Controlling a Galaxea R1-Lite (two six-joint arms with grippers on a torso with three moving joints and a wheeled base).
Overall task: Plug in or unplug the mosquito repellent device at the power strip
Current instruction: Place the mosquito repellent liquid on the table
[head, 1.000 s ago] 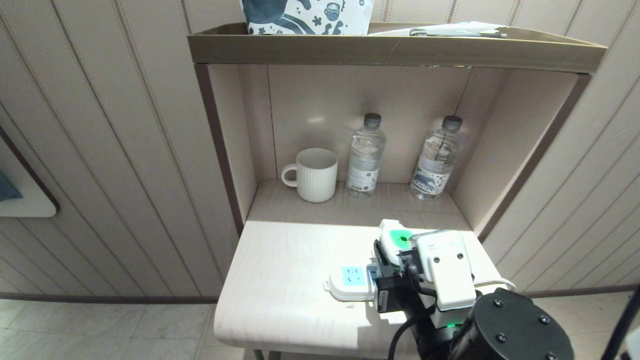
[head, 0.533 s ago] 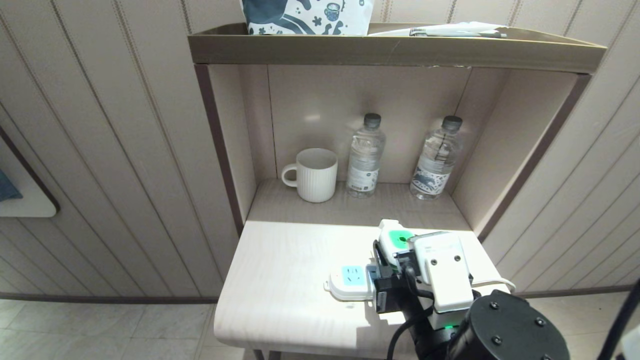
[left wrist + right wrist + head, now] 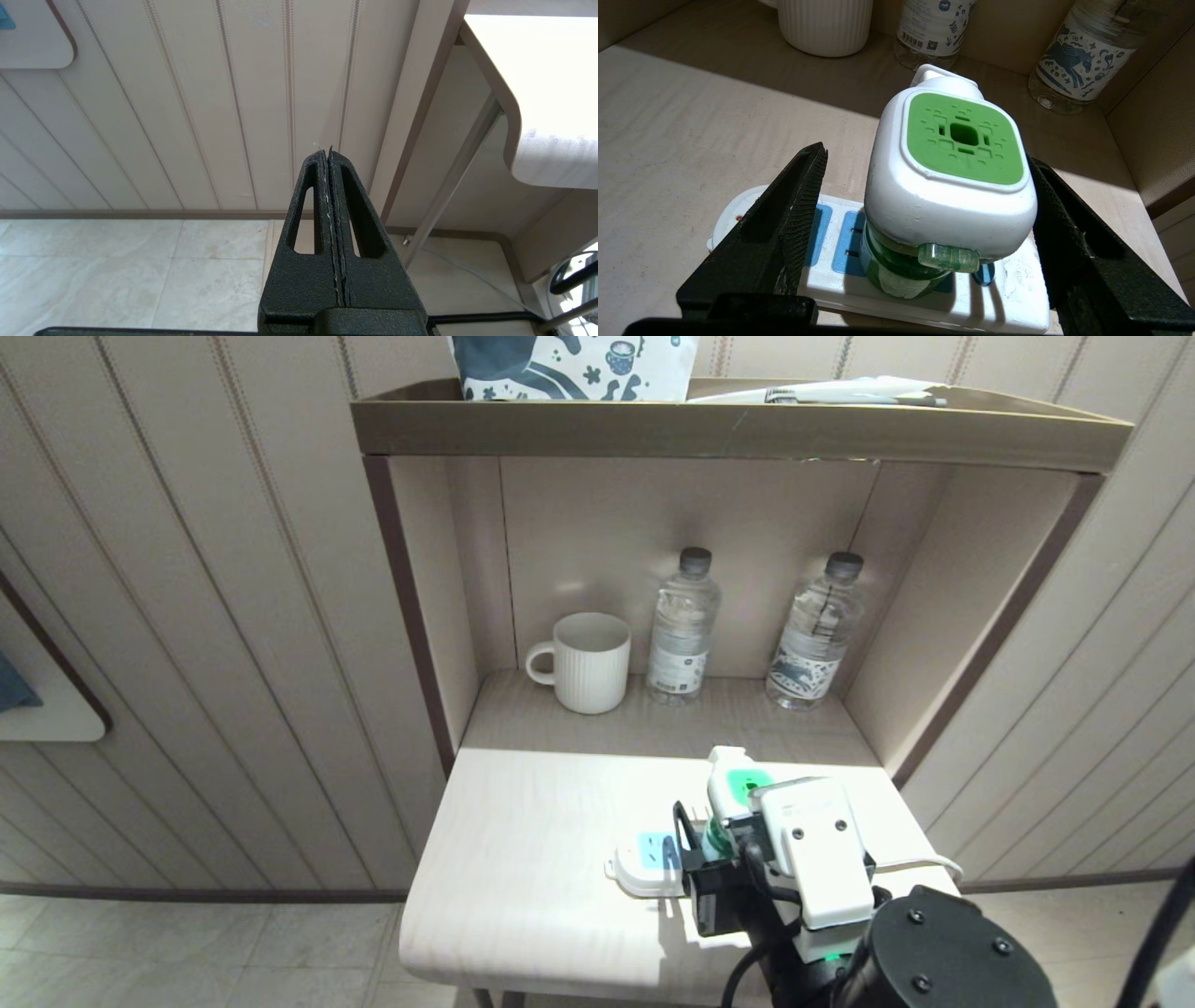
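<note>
Right gripper [image 3: 920, 219] spread wide around the mosquito repellent device [image 3: 952, 186] on the power strip [image 3: 1008, 298]; left finger clear, right finger beside its head.

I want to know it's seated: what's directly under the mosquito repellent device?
The power strip lies under the mosquito repellent device. Blue socket faces show beside it; its own socket and prongs are covered.
</note>
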